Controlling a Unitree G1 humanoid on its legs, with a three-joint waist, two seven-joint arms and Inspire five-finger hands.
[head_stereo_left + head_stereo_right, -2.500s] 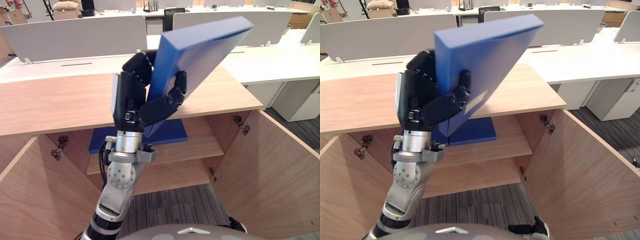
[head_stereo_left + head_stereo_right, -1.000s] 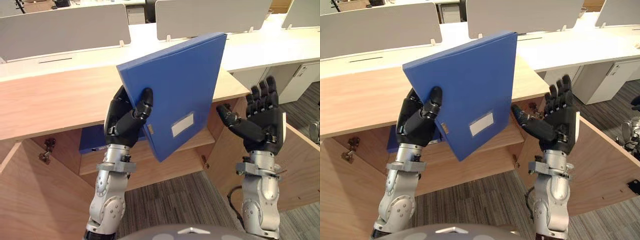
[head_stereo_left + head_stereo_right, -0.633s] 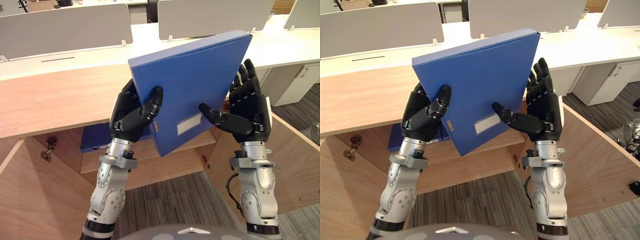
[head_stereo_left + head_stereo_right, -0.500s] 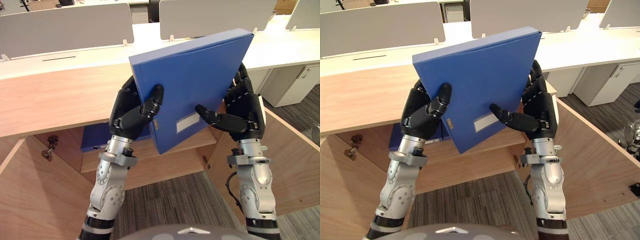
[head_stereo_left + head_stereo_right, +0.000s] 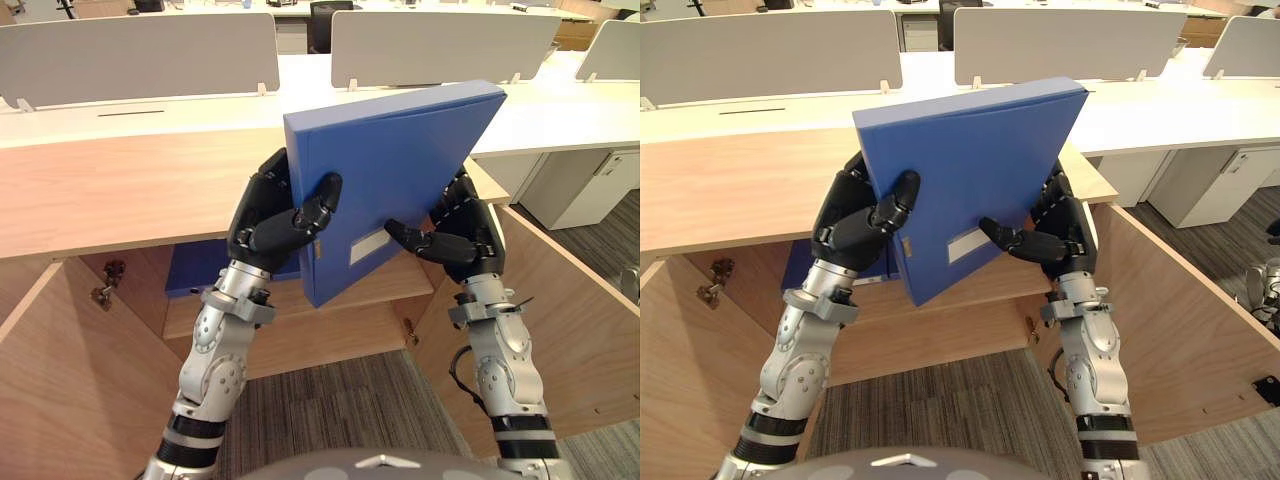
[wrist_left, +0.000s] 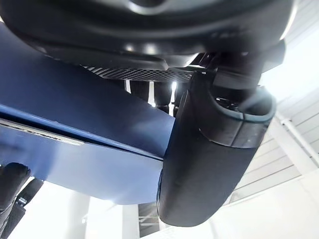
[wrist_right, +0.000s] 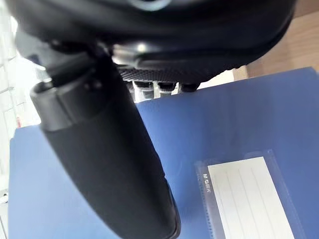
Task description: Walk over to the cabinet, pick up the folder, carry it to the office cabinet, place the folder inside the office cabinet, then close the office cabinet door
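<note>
The cabinet's left door (image 5: 60, 370) is standing wide open at the near left, with a metal hinge (image 5: 103, 290) showing on the wall behind it. The wooden top surface (image 5: 120, 190) of the cabinet (image 5: 320, 345) is running across the scene above the opening. Inside, a second folder (image 5: 195, 268), also blue, is lying flat on the left part of the shelf (image 5: 370, 300).

The left hand (image 5: 270, 215) is reaching up in front of the opening and grasping the blue folder (image 5: 400, 170) at its left edge. Its thumb (image 5: 318, 205) is pressing on the near face, and its fingers (image 5: 272, 175) are curling round behind. The folder is being held in the air, tilted with its top right corner highest, above the shelf and in front of the cabinet top. It is not resting on anything. A pale label (image 5: 368, 246) is sitting low on its near face.

The right hand (image 5: 465, 235) is open around the folder's lower right part, not yet gripping it. Its thumb (image 5: 410, 238) is lying across the near face just right of the label, and its fingers (image 5: 460, 195) are reaching behind the right edge. The right wrist view is showing that thumb (image 7: 104, 164) flat against the blue cover beside the label.

The right door (image 5: 570, 320) is hanging open at the near right, above grey carpet (image 5: 340, 400). Far behind, white desks (image 5: 560, 110) with grey screens (image 5: 140, 55) are lining the room.
</note>
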